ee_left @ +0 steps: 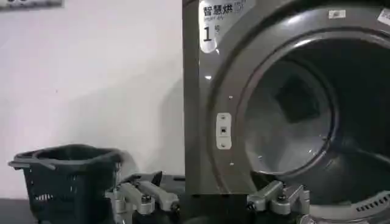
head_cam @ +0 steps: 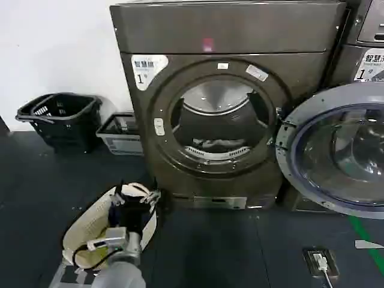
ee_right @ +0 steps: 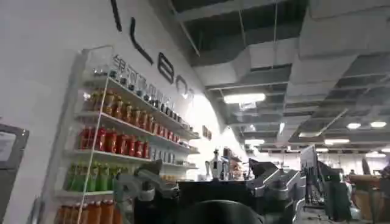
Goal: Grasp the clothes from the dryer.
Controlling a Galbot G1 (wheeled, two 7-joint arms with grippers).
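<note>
The bronze-grey dryer (head_cam: 228, 36) stands in front of me with its round door (head_cam: 336, 150) swung open to the right. A pale piece of clothes (head_cam: 217, 144) lies at the bottom of the drum. My left gripper (head_cam: 137, 195) hangs low, in front of the dryer's lower left corner and well short of the porthole, open and holding nothing. In the left wrist view the left gripper (ee_left: 210, 193) points at the dryer (ee_left: 268, 91), its fingers (ee_left: 143, 196) spread wide. The right gripper (ee_right: 207, 182) is raised toward the room's ceiling, open and holding nothing.
A white mesh basket (head_cam: 84, 234) lies on the dark floor under my left arm. A black basket (head_cam: 60, 117) and a grey crate (head_cam: 120, 135) stand by the wall to the left. Another machine (head_cam: 366, 48) stands to the right. A floor socket (head_cam: 321, 261) lies at the lower right.
</note>
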